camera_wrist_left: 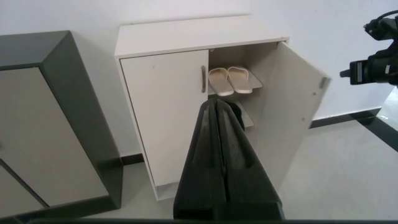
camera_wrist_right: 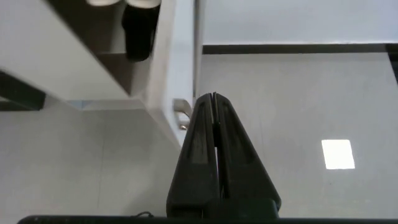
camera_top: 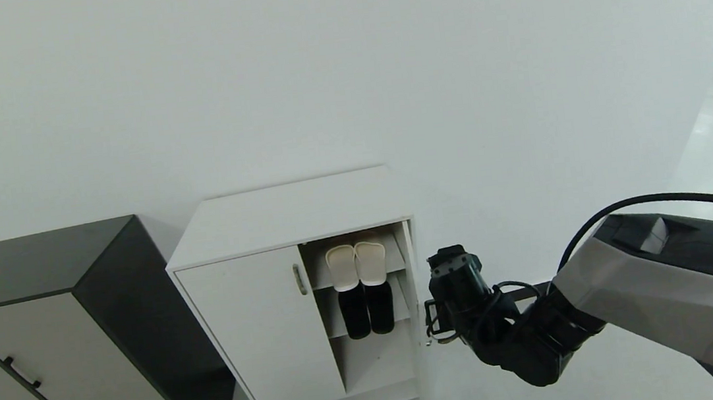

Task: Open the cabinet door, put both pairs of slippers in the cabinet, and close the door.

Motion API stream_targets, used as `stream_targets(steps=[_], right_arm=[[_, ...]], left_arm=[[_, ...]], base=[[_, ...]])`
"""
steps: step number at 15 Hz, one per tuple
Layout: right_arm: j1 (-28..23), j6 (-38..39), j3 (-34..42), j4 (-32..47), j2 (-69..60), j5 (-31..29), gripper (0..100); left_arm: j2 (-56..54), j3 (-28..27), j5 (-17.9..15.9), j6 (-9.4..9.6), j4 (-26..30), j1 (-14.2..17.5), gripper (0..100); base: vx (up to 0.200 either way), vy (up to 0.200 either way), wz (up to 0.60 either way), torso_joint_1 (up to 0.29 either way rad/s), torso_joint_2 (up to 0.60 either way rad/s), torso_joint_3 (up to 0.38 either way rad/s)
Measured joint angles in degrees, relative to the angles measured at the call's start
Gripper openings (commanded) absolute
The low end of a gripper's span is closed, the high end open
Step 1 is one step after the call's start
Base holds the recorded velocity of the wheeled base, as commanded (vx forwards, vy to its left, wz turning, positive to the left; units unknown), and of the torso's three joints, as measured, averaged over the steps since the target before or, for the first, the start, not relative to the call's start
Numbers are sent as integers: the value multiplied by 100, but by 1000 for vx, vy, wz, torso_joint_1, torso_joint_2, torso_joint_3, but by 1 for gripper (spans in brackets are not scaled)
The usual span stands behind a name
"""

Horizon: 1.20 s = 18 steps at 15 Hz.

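Slippers (camera_top: 357,273) in 2 pairs sit inside the white cabinet (camera_top: 278,211), the white pair (camera_wrist_left: 230,79) on the top shelf and the black pair (camera_top: 367,310) on the shelf below. The right door (camera_wrist_left: 292,106) stands open and the left door (camera_top: 257,329) is closed. The right gripper (camera_wrist_right: 214,96), fingers pressed together and empty, has its tip just beside the open door's handle (camera_wrist_right: 180,107). The left gripper (camera_wrist_left: 216,102), likewise closed on nothing, hangs well apart before the opening. A dark cabinet (camera_top: 39,273) stands alongside on the pale floor (camera_wrist_right: 298,112), against a white wall (camera_top: 342,62).
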Motion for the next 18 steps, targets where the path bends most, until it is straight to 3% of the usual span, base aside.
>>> stream_targets(steps=[6, 12, 18], right_arm=[[61, -140, 171, -96, -207, 17, 0], [116, -143, 195, -83, -223, 35, 0], [127, -143, 361, -457, -228, 362, 0]], left_arm=[[0, 0, 1, -2, -2, 0, 0], [0, 0, 0, -2, 0, -2, 0], [0, 0, 1, -2, -2, 0, 0]], base=[[0, 0, 0, 0, 0, 0], [0, 0, 600, -2, 4, 2], [0, 0, 0, 0, 0, 0]])
